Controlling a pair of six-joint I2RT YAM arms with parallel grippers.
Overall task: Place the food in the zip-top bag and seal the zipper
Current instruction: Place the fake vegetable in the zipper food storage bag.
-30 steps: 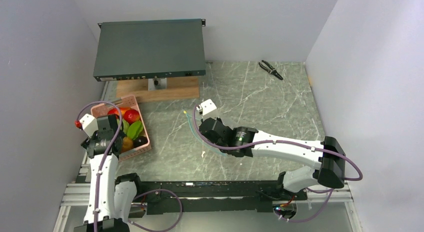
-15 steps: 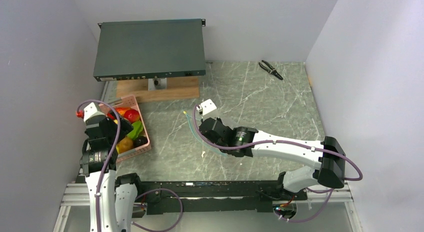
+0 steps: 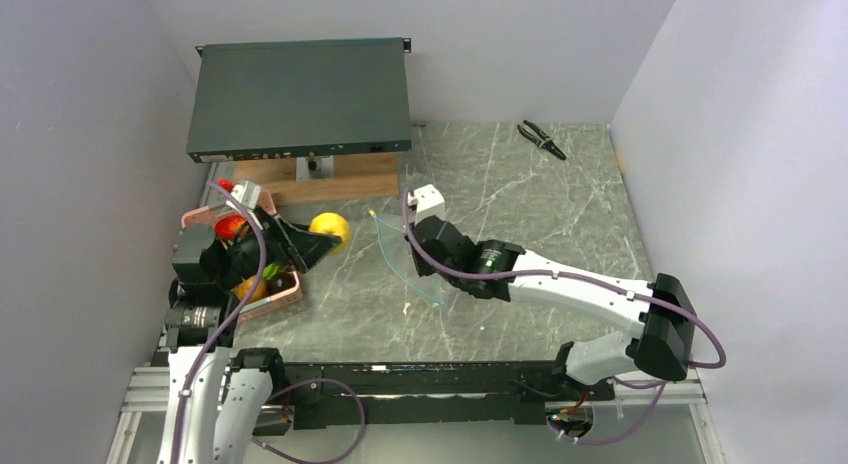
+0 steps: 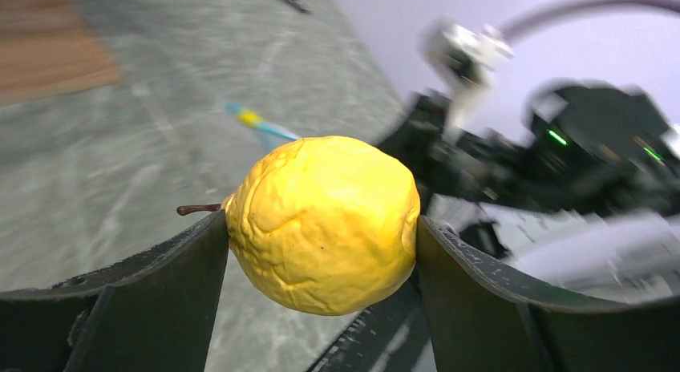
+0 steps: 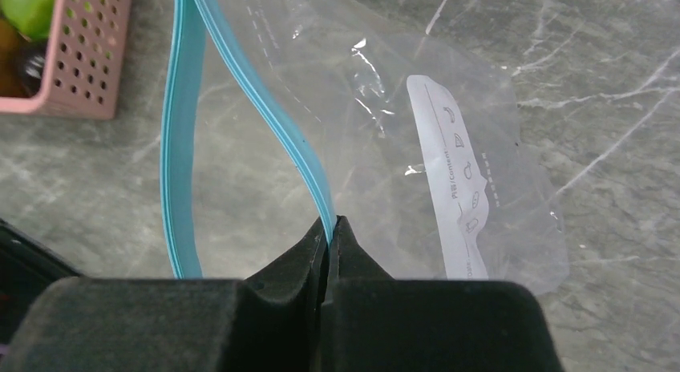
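Change since prior view: left gripper (image 4: 321, 228) has come out of the pink basket (image 3: 280, 295) and now hangs over the table (image 5: 609, 83), between basket and bag. The right arm has shifted slightly farther away.
Left gripper: jaws wide apart, clamped on both sides of a yellow fruit (image 4: 322, 224) with wrinkled skin and a short brown stem.
Right gripper (image 5: 329, 230): jaws pressed together on one lip of the zipper (image 5: 178, 147).
Zip-top bag (image 5: 417, 147): mouth agape, body hanging from the right gripper.
Other food (image 3: 232, 226): in the basket.

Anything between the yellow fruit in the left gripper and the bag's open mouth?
No. In the top view, only bare marble table separates the yellow fruit from the zipper.
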